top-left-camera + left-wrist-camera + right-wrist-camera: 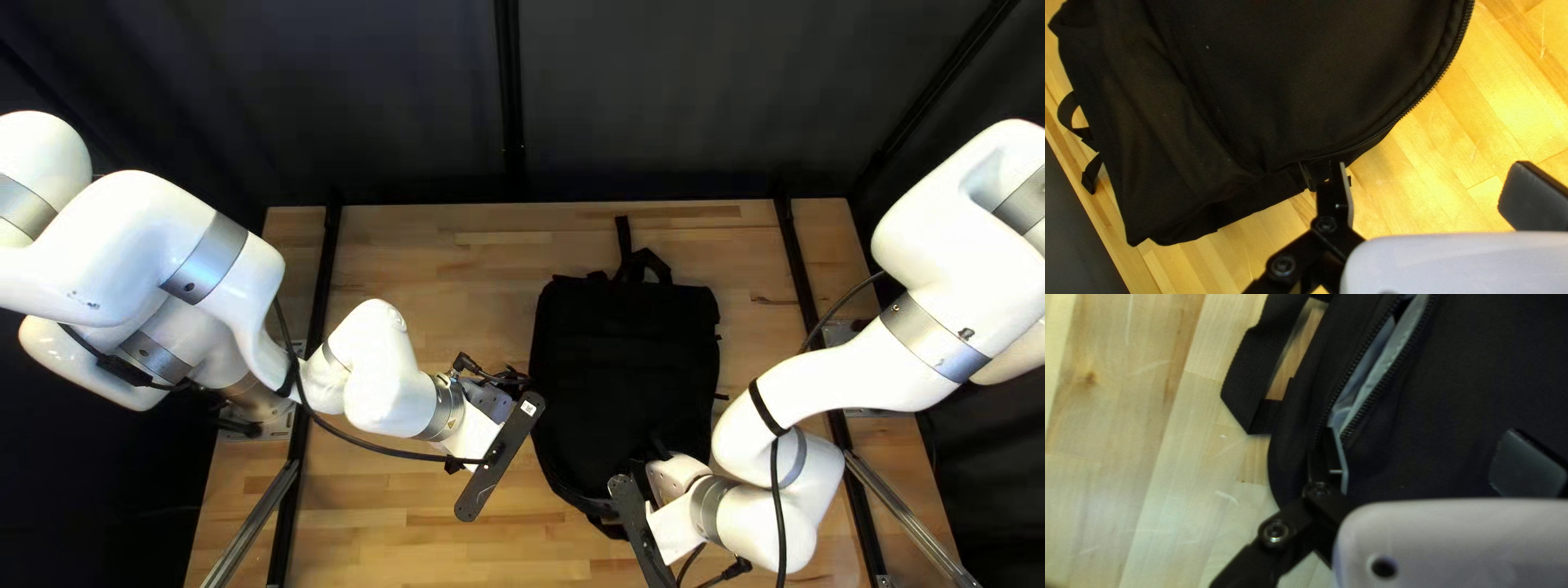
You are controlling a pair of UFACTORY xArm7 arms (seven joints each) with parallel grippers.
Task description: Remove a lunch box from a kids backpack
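Both released: left black two-finger hand [1426, 182], right black two-finger hand [1422, 452] | black cloth backpack [631, 365], probably floppy | pinch black toothed zipper edge [1374, 396]

My white, rounded right arm [767, 517] hides part of the black fabric backpack [626, 370]. Both wrist views crop it; I can't make out what its grey-lined zipper opening [1366, 381] holds.

Table [435, 250]: brightly lit; yellow glare patches in the left wrist view.
Curtain [381, 109]: dim, with faint grey sheen.
Arms [131, 250]: glossy white highlights, softly shaded undersides.
Backpack [621, 370]: near-black, folds mostly lost in the top left view; soft shadow along its edge in the left wrist view.
Lining [1372, 375]: catches pale light.
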